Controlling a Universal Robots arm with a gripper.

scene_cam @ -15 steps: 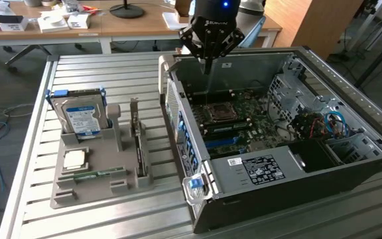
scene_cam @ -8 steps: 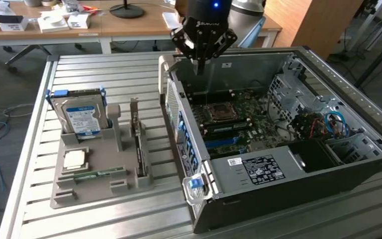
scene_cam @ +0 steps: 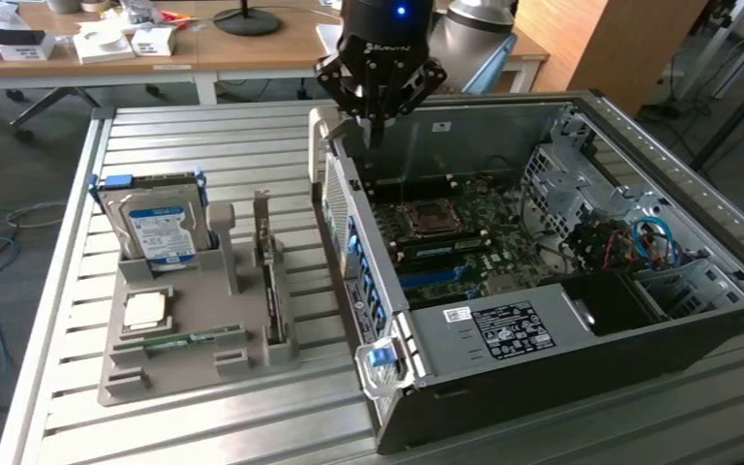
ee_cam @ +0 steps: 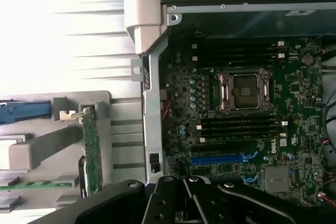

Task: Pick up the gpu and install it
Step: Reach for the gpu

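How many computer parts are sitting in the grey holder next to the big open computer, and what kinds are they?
hard drive: 1
gpu: 1
square silver chip: 1
green memory stick: 1
Total: 4

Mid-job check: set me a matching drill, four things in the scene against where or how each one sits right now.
Things:
1. gpu
2. hard drive
3. memory stick
4. gripper

States:
A. standing on its long edge in the grey holder
B. shut, hanging over the open computer case
C. upright in the holder, blue-white label showing
D. on edge in the holder slot nearest the case

Pairs: 1-D, 2-C, 3-A, 4-B
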